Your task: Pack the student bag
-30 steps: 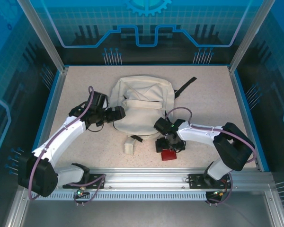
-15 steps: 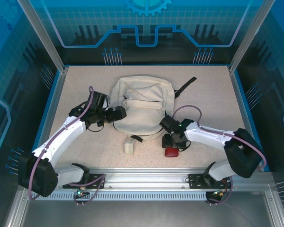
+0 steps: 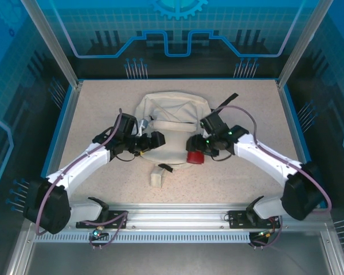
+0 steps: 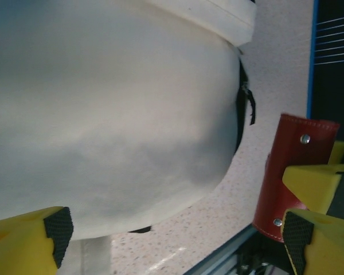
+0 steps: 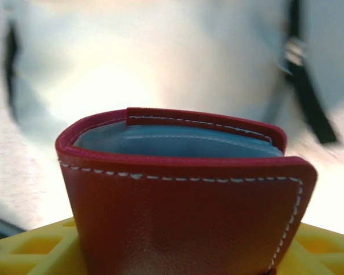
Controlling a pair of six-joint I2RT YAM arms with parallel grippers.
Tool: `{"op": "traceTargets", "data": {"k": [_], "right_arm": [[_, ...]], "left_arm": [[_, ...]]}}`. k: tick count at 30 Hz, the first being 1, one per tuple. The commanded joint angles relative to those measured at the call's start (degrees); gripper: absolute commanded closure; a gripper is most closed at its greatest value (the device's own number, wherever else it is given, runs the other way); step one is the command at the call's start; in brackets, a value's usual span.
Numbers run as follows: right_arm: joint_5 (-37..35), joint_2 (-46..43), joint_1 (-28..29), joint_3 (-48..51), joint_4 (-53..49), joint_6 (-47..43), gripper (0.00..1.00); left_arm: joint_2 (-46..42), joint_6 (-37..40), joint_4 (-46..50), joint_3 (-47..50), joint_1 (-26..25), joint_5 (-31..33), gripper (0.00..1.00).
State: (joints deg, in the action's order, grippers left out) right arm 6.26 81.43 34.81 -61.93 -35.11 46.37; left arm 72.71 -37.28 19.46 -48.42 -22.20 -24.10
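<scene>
Centrally on the worktop lies the cream student bag. The right pincer is clamped on a red leather wallet at the bag's near right edge. The left pincer gapes wide, empty, over the bag's front.

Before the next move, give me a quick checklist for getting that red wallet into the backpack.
1. Red wallet gripped by the right end effector: ok.
2. Left end effector open: ok.
3. Left end effector holding the student bag open: not ok, it grips nothing.
4. Bag opening wide enough for the wallet: cannot tell.
5. Wallet above the opening: not ok, it sits at the bag's near right corner.
</scene>
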Motion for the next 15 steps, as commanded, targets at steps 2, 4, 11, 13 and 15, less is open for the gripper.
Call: {"op": "traceTargets", "data": {"k": [2, 4, 11, 13, 15], "right_arm": [[7.5, 9.3, -0.8, -7.9, 3.7, -3.0, 0.31], [9.3, 13.6, -1.3, -11.7, 3.9, -3.0, 0.30], [15.6, 25.4, -3.3, -18.4, 4.8, -3.1, 0.17], [15.8, 25.5, -3.5, -18.4, 5.1, -3.3, 0.12], [16.5, 25.4, -4.0, -17.9, 5.3, -3.2, 0.11]], "left_arm": [[2.7, -3.9, -10.9, 3.8, -1.4, -8.3, 0.10], [3.8, -5.7, -16.2, 5.8, -1.4, -10.4, 0.12], [10.7, -9.7, -27.0, 8.8, -1.3, -12.3, 0.23], [12.5, -10.2, -28.3, 8.8, -1.4, -12.1, 0.26], [13.8, -10.4, -29.2, 8.5, -1.3, -11.9, 0.31]]}}
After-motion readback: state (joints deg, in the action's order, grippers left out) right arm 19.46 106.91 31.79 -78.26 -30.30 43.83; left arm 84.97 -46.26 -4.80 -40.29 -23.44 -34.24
